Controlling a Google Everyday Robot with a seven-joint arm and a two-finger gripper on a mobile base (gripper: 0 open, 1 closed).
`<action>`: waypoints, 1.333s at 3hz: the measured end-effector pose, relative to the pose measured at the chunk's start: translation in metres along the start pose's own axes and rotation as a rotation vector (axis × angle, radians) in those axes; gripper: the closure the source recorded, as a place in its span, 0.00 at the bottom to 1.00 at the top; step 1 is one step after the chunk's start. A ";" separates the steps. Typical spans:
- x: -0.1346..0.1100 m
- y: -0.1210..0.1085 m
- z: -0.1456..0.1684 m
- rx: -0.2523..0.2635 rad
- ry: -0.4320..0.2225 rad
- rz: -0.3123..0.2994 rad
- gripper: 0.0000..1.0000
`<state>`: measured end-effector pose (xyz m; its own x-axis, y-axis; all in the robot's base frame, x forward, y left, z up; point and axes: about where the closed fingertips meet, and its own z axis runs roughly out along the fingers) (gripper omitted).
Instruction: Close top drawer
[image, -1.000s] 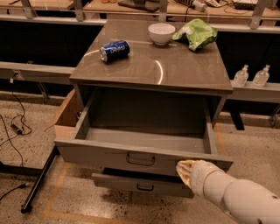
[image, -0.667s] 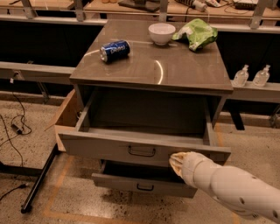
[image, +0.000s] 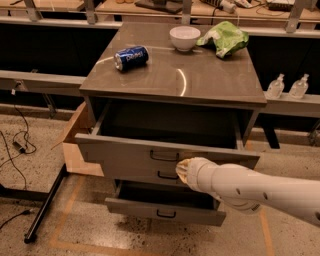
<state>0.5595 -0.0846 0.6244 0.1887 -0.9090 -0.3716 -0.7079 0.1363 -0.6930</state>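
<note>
The top drawer (image: 125, 152) is a wide grey box with a flat front panel and a small black bar handle (image: 164, 157). It stands partly pulled out from the grey cabinet (image: 200, 82). My gripper (image: 182, 170) is at the end of the white arm coming from the lower right. Its tip rests against the drawer's front panel, just right of and below the handle. The drawer's inside looks dark and empty. Below it a second drawer front with handle (image: 167, 175) shows, and the bottom drawer (image: 165, 209) is pulled out a little.
On the cabinet top lie a blue soda can (image: 131, 57), a white bowl (image: 184, 38) and a green chip bag (image: 225, 38). A cardboard box (image: 75, 145) stands left of the cabinet. Two clear bottles (image: 287, 86) stand at right. Cables (image: 17, 145) and a black stand leg (image: 45, 205) lie on the floor at left.
The top drawer has slid back into the cabinet by a good part. My gripper has moved left and forward with the front panel, staying pressed on it.
</note>
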 end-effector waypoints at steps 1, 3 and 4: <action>-0.008 -0.014 0.031 -0.009 -0.007 -0.060 1.00; 0.004 -0.048 0.051 0.002 0.023 -0.150 1.00; 0.015 -0.063 0.051 0.012 0.053 -0.179 1.00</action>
<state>0.6413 -0.0869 0.6306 0.2744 -0.9386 -0.2090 -0.6583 -0.0249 -0.7524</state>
